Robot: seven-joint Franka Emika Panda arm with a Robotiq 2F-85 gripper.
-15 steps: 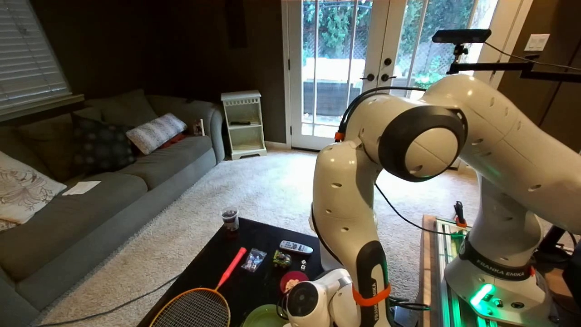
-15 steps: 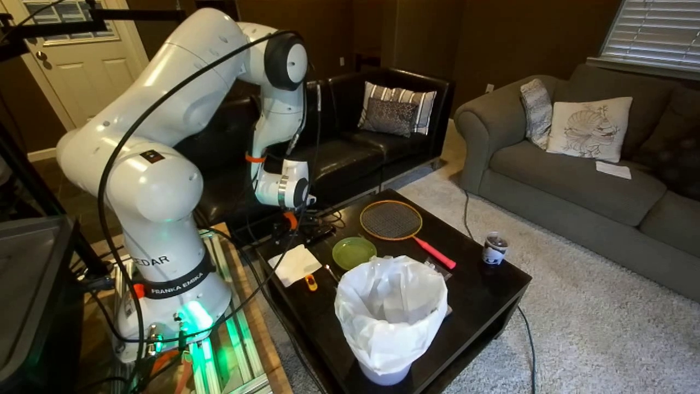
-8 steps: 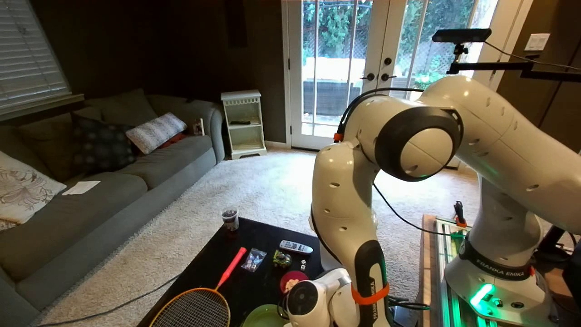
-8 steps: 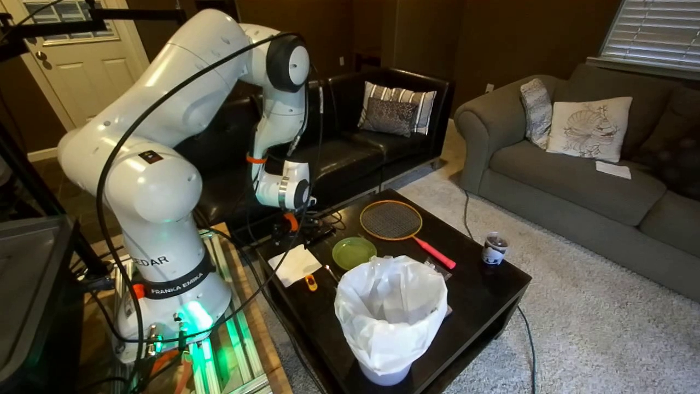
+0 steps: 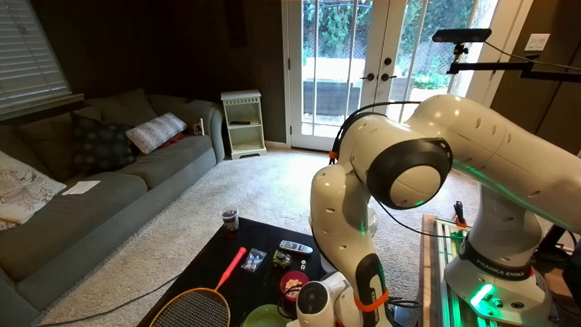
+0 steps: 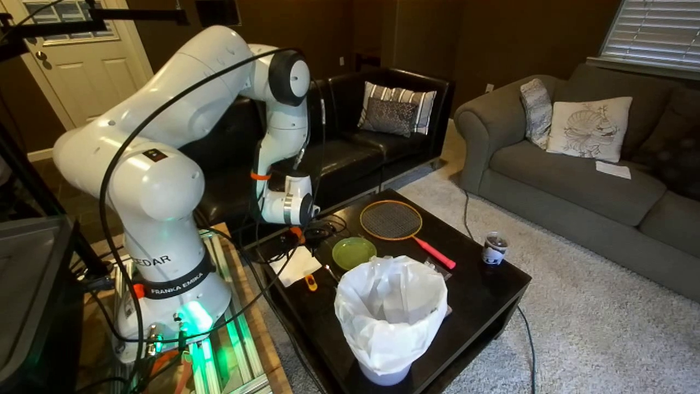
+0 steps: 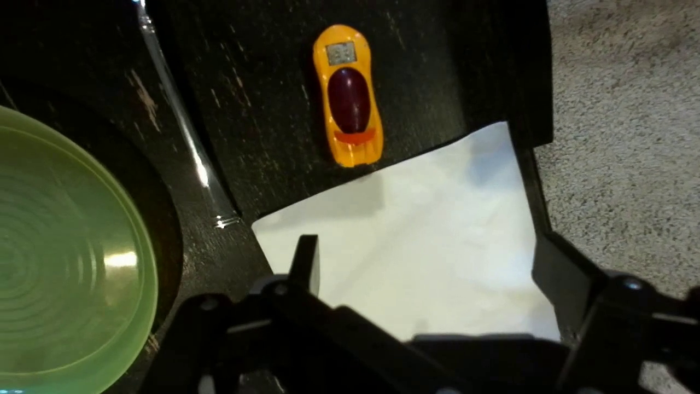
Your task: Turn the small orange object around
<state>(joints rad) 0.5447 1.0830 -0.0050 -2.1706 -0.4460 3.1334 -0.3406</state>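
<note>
Two fingers point(image 7: 563, 276) stand wide apart: the gripper point(image 7: 437, 271) is released, over a white sheet point(image 7: 432, 241) lying close to the robot-side edge of the table point(image 6: 476, 293), by the corner near the black sofa point(image 6: 350, 156). The orange car point(image 7: 349, 98) lies just beside the sheet, a slight gap between them, set in from that same edge. Farther in lie a metal utensil point(image 7: 188, 131), perhaps a fork or spoon, its head outside the wrist view, and the green plate point(image 7: 44, 246). In an exterior view the racket point(image 6: 391, 220) runs along the edge facing the grey sofa point(image 6: 574, 169); the bin point(image 6: 391, 328) stands near the edge opposite the black sofa, and the cup point(image 6: 495, 249) near the corner where those two edges meet.
</note>
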